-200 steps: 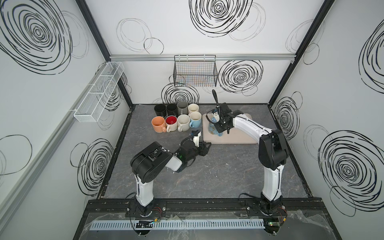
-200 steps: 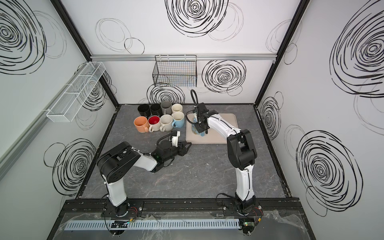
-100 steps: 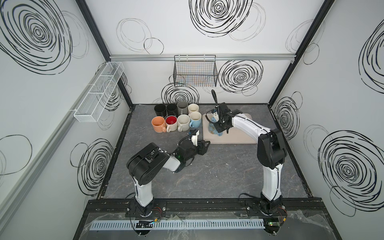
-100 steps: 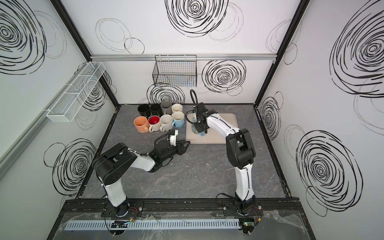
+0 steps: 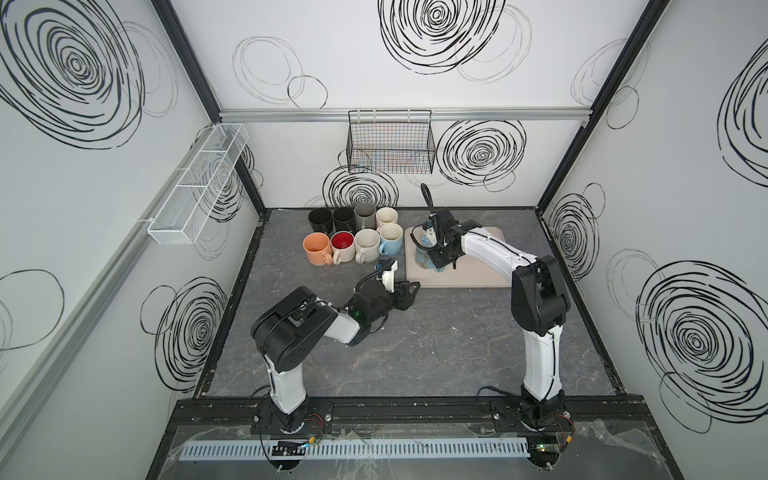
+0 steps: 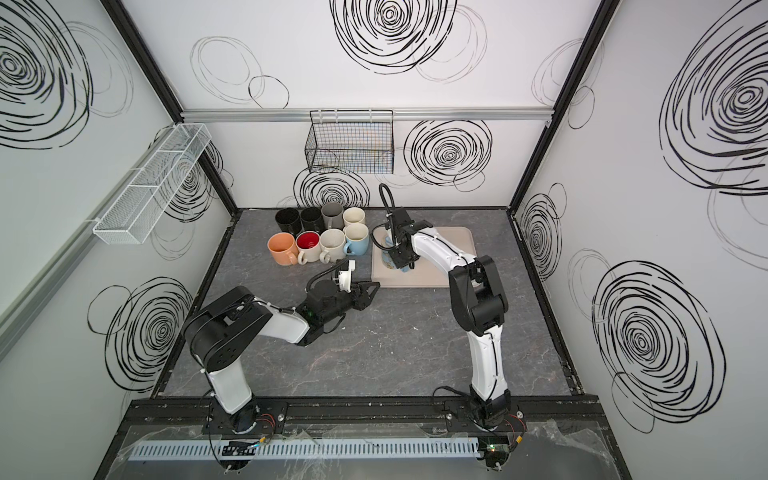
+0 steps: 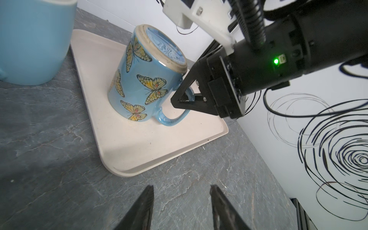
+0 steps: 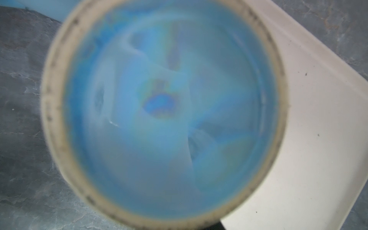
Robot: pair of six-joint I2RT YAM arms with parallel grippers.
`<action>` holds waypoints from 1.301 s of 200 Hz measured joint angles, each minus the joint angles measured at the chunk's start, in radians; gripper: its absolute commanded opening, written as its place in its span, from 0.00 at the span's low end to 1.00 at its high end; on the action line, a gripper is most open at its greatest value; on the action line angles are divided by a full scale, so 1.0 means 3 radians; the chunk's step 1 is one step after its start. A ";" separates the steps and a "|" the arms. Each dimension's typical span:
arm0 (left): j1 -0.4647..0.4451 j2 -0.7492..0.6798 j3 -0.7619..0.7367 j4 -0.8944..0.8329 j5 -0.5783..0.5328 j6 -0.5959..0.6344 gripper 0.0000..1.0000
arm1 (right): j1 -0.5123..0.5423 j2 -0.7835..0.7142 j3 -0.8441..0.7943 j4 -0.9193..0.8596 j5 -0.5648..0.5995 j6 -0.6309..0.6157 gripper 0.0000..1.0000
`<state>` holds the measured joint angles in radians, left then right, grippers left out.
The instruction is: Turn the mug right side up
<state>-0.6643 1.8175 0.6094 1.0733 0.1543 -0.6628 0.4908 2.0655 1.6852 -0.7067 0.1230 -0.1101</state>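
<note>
I see the butterfly mug (image 7: pixel 139 79) upside down, rim down on the beige tray (image 7: pixel 159 149), close to the tray's left edge. My right gripper (image 7: pixel 179 99) has its jaws drawn narrow on the mug's handle, one finger on the outside of the loop. The right wrist camera shows me mostly the mug's blurred blue base. My left gripper (image 7: pixel 181 205) hangs empty over the desk (image 7: pixel 49 159) off the tray's front left corner, jaws partly apart.

Cluster of upright mugs (image 5: pixel 366 244) beside beige tray (image 5: pixel 457 276); wire basket (image 5: pixel 390 147) above.
</note>
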 measured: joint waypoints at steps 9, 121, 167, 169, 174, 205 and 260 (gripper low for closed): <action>0.0004 -0.0023 -0.0004 0.0003 0.0004 -0.0019 0.50 | -0.0006 -0.0034 -0.0062 0.0061 -0.0022 0.0028 0.00; 0.0061 -0.0083 -0.0015 0.0197 0.0168 -0.0753 0.56 | -0.0882 -0.1194 -0.2285 0.2242 -0.1521 0.1926 0.00; 0.0061 -0.0031 0.0084 0.0187 0.0266 -0.1143 0.61 | -0.0902 -0.1292 -0.2626 0.3090 -0.2023 0.2506 0.00; 0.0062 -0.0029 0.0090 0.0184 0.0275 -0.1158 0.62 | -0.0900 -0.1300 -0.2640 0.3124 -0.2047 0.2528 0.00; 0.0069 -0.0029 0.0106 0.0169 0.0295 -0.1188 0.63 | -0.0899 -0.1316 -0.2668 0.3239 -0.2101 0.2593 0.00; 0.0242 -0.0041 0.0202 0.0071 0.0444 -0.1284 0.65 | -0.0856 -0.1381 -0.2734 0.3844 -0.2406 0.2944 0.00; 0.0482 -0.0309 0.0537 -0.0434 0.0635 -0.1177 0.67 | -0.0640 -0.1502 -0.2724 0.4435 -0.2719 0.3162 0.00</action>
<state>-0.5198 1.7248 0.7704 0.9432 0.3447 -1.0161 0.2989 1.6150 0.8680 0.6239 -0.6926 0.8387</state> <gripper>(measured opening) 0.666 0.199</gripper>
